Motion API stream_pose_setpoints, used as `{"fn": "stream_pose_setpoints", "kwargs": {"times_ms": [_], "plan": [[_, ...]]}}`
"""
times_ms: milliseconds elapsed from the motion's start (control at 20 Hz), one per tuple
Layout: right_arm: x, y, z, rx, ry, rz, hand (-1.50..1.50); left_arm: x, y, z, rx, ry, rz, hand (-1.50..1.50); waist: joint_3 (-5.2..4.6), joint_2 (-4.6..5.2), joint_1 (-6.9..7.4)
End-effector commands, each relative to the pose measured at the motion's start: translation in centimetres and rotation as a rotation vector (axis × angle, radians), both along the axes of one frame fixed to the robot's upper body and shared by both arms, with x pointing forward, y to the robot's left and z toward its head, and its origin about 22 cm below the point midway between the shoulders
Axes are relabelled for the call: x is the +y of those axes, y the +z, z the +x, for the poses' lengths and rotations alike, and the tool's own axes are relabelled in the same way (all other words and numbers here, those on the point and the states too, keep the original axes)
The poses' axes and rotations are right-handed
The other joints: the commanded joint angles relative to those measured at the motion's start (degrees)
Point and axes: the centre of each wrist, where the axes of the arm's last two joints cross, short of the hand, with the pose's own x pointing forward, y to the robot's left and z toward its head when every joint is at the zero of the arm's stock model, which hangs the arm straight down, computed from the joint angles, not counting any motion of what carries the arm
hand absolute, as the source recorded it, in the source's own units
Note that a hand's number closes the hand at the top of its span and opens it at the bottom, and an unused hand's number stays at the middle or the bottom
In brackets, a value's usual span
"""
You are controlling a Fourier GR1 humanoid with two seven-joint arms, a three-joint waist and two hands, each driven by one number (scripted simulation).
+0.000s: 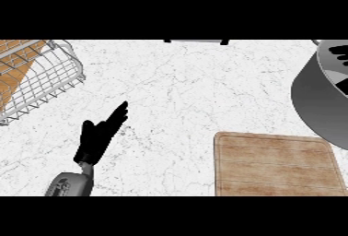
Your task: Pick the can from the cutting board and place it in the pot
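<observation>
The wooden cutting board (275, 163) lies at the lower right with nothing on it. No can shows anywhere in the head view. The grey pot (319, 99) stands at the right edge, partly cut off by the frame. Over its mouth are black shapes (335, 51) that look like parts of my right hand; the rest of that hand and anything it holds are out of view. My left hand (98, 136) rests open on the counter at the lower left, fingers straight and pointing up and right, far from the board and the pot.
A wire dish rack (48, 78) with an orange-brown item in it fills the upper left corner. A thin dark object (197, 41) shows at the top edge. The counter is white marble.
</observation>
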Motion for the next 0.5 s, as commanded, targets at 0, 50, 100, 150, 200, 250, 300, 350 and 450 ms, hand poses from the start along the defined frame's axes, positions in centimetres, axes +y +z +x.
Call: {"fn": "stream_pose_setpoints", "kwargs": {"times_ms": [0,50,100,150,200,250,300,350,450], "plan": [[0.2,2.3,0.9,-0.279,-0.037,0.251,-1.50,0.8,0.1,0.1,-0.003,0.008,-0.009,0.00,0.08,0.02,-0.54],[0.5,0.9,0.6,-0.333,-0.082,0.278,-1.50,0.0,-0.3,-0.1,0.006,0.011,-0.023,0.00,0.05,-0.12,-1.07],[-1.0,1.6,-0.1,-0.388,-0.103,0.312,-1.50,0.5,-0.5,-0.2,0.009,0.028,-0.008,0.00,0.03,-0.13,-1.51],[-1.4,2.6,-0.1,-0.446,-0.135,0.373,-1.50,1.1,-0.5,-0.5,-0.006,0.024,-0.004,0.00,0.05,-0.12,-1.01],[-0.6,2.2,0.3,-0.476,-0.184,0.389,-1.50,1.2,0.0,-0.2,-0.011,0.027,-0.001,0.00,-0.03,-0.16,-0.77],[-2.7,2.0,-1.1,-0.507,-0.219,0.385,-1.50,0.4,-0.1,-0.3,0.012,0.017,-0.007,0.00,0.00,-0.16,-1.24],[-2.7,2.0,-1.1,-0.540,-0.250,0.390,-1.50,0.8,-0.8,-0.7,0.015,0.020,0.001,0.00,-0.03,0.09,-0.73],[-3.5,2.4,-1.5,-0.577,-0.278,0.419,-1.50,0.7,-0.3,0.3,0.004,0.025,-0.025,0.00,-0.07,0.10,-1.41],[-4.3,3.5,-1.9,-0.665,-0.329,0.442,-1.50,0.2,-0.4,0.0,0.013,0.017,-0.016,0.00,-0.03,0.18,-0.86]]}}
